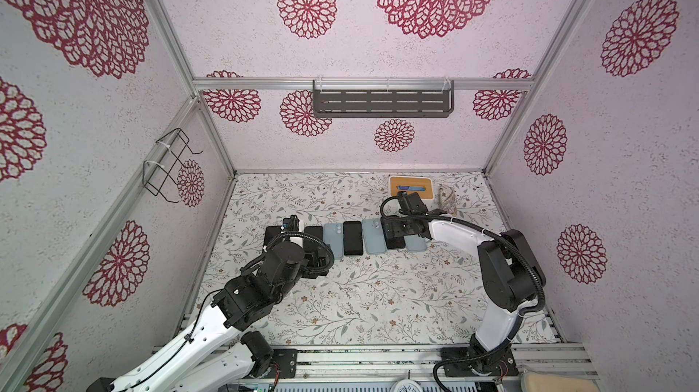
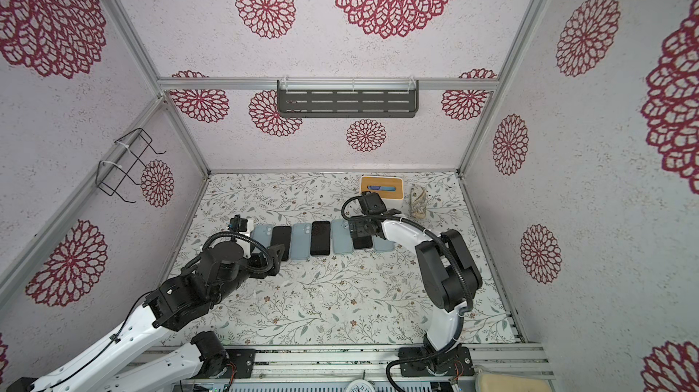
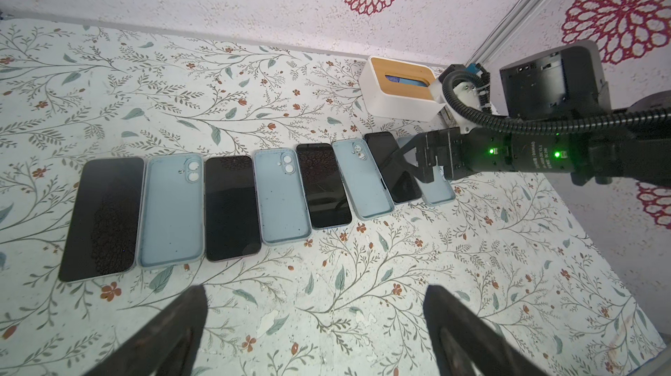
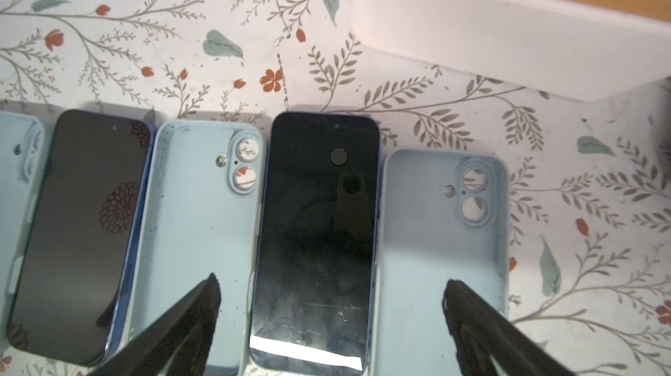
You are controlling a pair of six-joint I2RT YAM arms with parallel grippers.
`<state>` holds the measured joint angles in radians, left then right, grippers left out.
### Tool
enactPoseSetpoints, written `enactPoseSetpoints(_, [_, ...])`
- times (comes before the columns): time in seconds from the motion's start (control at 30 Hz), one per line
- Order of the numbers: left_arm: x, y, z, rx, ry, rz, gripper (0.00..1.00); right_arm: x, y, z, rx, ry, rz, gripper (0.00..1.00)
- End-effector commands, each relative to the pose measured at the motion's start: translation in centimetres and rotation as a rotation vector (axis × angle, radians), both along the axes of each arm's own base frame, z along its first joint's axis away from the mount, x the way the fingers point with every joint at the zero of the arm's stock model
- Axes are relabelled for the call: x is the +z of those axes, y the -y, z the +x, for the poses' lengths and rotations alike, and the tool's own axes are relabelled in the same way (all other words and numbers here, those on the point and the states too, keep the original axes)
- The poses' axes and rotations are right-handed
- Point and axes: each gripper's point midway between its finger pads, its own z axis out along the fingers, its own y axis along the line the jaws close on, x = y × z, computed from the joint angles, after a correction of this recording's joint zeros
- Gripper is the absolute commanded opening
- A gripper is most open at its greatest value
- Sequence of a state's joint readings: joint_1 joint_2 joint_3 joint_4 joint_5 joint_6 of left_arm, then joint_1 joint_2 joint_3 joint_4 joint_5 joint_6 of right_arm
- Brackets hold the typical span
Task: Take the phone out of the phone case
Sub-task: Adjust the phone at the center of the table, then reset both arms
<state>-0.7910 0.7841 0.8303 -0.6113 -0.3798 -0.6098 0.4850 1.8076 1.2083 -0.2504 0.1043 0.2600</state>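
Note:
Several dark phones and empty pale blue phone cases lie alternating in one row across the floral table point(image 1: 340, 307). My right gripper point(image 4: 332, 280) hangs open over the row's right end, its fingers astride a blue-edged phone point(image 4: 319, 210). That phone lies bare between an empty case point(image 4: 196, 232) and the end case point(image 4: 435, 254). My left gripper point(image 3: 316, 290) is open and empty above bare table, in front of the row's left part. The leftmost phone point(image 3: 105, 218) shows a thin pale rim; whether that is a case I cannot tell.
A white box with a wooden lid point(image 1: 410, 187) stands at the back right, just behind the right wrist, with a bundled cloth point(image 1: 448, 199) beside it. A grey shelf point(image 1: 382, 100) hangs on the back wall and a wire rack point(image 1: 170, 166) on the left wall.

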Motion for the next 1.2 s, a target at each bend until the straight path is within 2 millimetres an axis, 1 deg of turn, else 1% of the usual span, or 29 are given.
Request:
enactPoseSetpoints(0.0, [0.1,-0.3,0.1,0.008,0.011,-0.003,0.97,0.4,0.5,0.6,-0.031,0.010,-0.017,0.99])
enactPoseSetpoints(0.07, [-0.1,-0.3,0.0,0.008,0.008,0.001,0.97,0.3,1.2,0.7,-0.065,0.013,-0.003,0.99])
enactPoseSetpoints(0.17, [-0.2,-0.6,0.0,0.015,0.007,0.010,0.97,1.1,1.8,0.2,-0.073,0.043,0.061,0.99])
enactPoseSetpoints(0.27, [-0.4,-1.0,-0.2,0.021,0.020,0.010,0.97,2.8,2.0,-1.1,-0.022,0.109,0.091,0.99])
enactPoseSetpoints(0.3, [-0.3,-1.4,-0.2,0.033,0.030,0.014,0.97,3.2,2.4,-1.6,-0.021,0.130,0.083,0.99])
enactPoseSetpoints(0.33, [-0.4,-2.2,-0.1,0.065,0.043,0.028,0.97,4.3,3.2,-2.1,-0.034,0.174,0.078,0.99])
enactPoseSetpoints(0.4, [-0.7,-4.1,0.2,0.147,0.078,0.052,0.97,5.9,5.1,-3.2,-0.075,0.263,0.064,0.99])
enactPoseSetpoints(0.47, [-0.9,-6.3,1.1,0.236,0.130,0.070,0.97,7.7,8.0,-4.4,-0.149,0.381,0.063,0.99])
enactPoseSetpoints(0.5, [-1.0,-7.2,1.7,0.273,0.154,0.080,0.97,7.8,9.4,-5.0,-0.180,0.422,0.068,0.99])
enactPoseSetpoints(0.53, [-1.3,-9.0,2.6,0.340,0.174,0.104,0.97,8.2,11.2,-5.6,-0.225,0.471,0.065,0.99])
enactPoseSetpoints(0.57, [-2.0,-11.2,3.6,0.423,0.178,0.126,0.97,8.6,13.2,-6.1,-0.277,0.516,0.046,0.99])
enactPoseSetpoints(0.67, [-3.9,-16.8,5.9,0.597,0.181,0.100,0.97,8.6,17.7,-7.5,-0.394,0.627,-0.021,0.99])
enactPoseSetpoints(0.7, [-4.2,-18.4,6.3,0.642,0.198,0.102,0.97,8.2,18.5,-7.8,-0.412,0.658,-0.029,0.99])
enactPoseSetpoints(0.73, [-4.5,-19.8,6.6,0.678,0.238,0.134,0.97,8.3,19.5,-7.9,-0.436,0.719,-0.037,0.99])
enactPoseSetpoints(0.77, [-4.8,-20.9,6.9,0.705,0.300,0.172,0.97,8.6,20.2,-7.8,-0.462,0.738,-0.047,0.99])
enactPoseSetpoints(0.83, [-5.3,-21.8,7.4,0.698,0.370,0.218,0.97,8.8,20.6,-7.7,-0.455,0.802,-0.081,0.99])
enactPoseSetpoints(0.9, [-6.3,-22.5,7.9,0.686,0.380,0.239,0.97,8.4,20.8,-7.3,-0.439,0.835,-0.124,0.99])
enactPoseSetpoints(0.97, [-7.8,-23.3,8.8,0.673,0.382,0.248,0.97,7.3,21.0,-7.1,-0.433,0.867,-0.136,0.99])
enactPoseSetpoints(1.0, [-7.7,-23.3,9.4,0.663,0.404,0.238,0.97,6.8,20.7,-7.1,-0.411,0.888,-0.130,0.99])
enactPoseSetpoints(1.03, [-8.2,-22.8,10.1,0.626,0.398,0.235,0.97,6.9,20.5,-6.9,-0.395,0.904,-0.178,0.99])
enactPoseSetpoints(1.07, [-8.7,-22.2,11.1,0.577,0.391,0.236,0.97,6.8,20.1,-6.4,-0.365,0.912,-0.187,0.99])
enactPoseSetpoints(1.1, [-9.0,-21.9,11.8,0.551,0.397,0.244,0.97,5.9,20.4,-5.9,-0.376,0.869,-0.188,0.99])
enactPoseSetpoints(1.13, [-9.0,-21.6,12.7,0.524,0.424,0.241,0.97,5.1,20.4,-5.3,-0.358,0.864,-0.171,0.99])
enactPoseSetpoints(1.17, [-9.6,-21.3,13.3,0.500,0.424,0.261,0.97,5.0,21.3,-5.5,-0.402,0.875,-0.144,0.99])
